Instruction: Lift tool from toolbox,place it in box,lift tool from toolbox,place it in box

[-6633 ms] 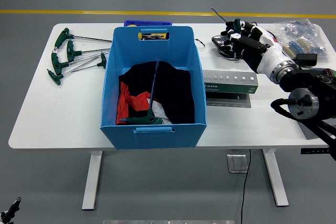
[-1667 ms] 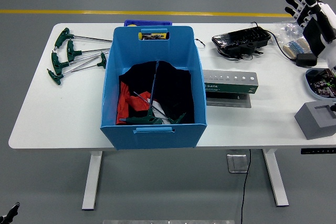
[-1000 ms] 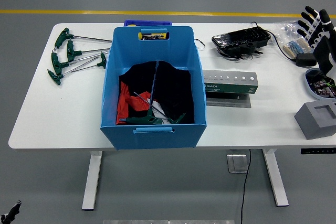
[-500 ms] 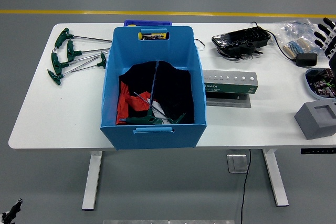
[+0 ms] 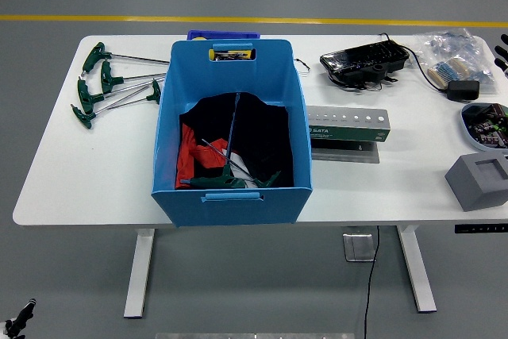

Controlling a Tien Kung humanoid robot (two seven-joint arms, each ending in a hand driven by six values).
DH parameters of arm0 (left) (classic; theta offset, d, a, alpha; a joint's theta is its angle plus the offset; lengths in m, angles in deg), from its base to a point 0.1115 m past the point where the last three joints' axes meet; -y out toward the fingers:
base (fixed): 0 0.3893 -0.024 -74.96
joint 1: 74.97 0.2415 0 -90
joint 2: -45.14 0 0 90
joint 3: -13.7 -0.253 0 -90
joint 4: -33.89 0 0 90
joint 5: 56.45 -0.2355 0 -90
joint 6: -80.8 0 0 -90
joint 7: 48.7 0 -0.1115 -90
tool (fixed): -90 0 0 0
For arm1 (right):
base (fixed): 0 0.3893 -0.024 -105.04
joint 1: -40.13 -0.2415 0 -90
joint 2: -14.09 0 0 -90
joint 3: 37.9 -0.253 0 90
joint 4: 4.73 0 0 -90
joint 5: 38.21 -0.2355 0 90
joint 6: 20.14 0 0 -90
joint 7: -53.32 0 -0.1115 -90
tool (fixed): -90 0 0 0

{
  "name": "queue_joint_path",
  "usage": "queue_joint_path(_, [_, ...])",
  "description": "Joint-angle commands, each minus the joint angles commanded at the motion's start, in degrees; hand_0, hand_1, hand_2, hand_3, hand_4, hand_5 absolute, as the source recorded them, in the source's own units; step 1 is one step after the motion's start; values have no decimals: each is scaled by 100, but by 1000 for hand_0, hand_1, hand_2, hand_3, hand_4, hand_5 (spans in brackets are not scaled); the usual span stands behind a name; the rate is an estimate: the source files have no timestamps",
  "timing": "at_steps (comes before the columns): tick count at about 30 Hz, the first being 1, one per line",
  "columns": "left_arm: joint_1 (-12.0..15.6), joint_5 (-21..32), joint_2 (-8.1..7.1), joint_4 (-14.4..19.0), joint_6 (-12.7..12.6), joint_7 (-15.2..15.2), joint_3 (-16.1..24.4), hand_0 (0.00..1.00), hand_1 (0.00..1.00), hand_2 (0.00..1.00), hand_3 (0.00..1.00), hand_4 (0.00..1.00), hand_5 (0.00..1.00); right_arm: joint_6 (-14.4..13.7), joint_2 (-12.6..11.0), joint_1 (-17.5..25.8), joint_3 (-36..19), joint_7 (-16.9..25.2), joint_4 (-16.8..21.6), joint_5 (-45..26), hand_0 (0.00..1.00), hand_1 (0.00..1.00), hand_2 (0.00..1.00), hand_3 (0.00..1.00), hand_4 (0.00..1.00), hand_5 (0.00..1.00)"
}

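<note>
Right hand (image 5: 504, 47) shows only as dark fingertips at the picture's right edge, so I cannot tell if it is spread or curled. Left hand shows only as a black tip in the bottom-left corner.

On the white table (image 5: 95, 164) stands a big blue box (image 5: 232, 196). Two green-handled tools (image 5: 230, 179) lie inside it (on dark and red cloth). More green T-handle tools (image 5: 99, 85) lie at the table's left. A grey box and a bowl of dark parts sit at the far right, and a grey-green rack (image 5: 348, 126) rests just beside the box.

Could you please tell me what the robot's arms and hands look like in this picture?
Almost nothing of them shows. Only a few black fingertips of the right hand poke in at the right edge, above the white table. No arm, cable or marking is visible, and the left hand shows only as a black tip in the bottom-left corner.
</note>
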Motion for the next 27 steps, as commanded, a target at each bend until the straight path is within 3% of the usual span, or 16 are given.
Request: queue_joint_path(27, [44, 49, -21, 0, 12, 18, -182, 888, 900, 907, 754, 699, 791, -20, 67, 128, -167, -14, 72, 42, 998, 939, 952, 998, 998, 998])
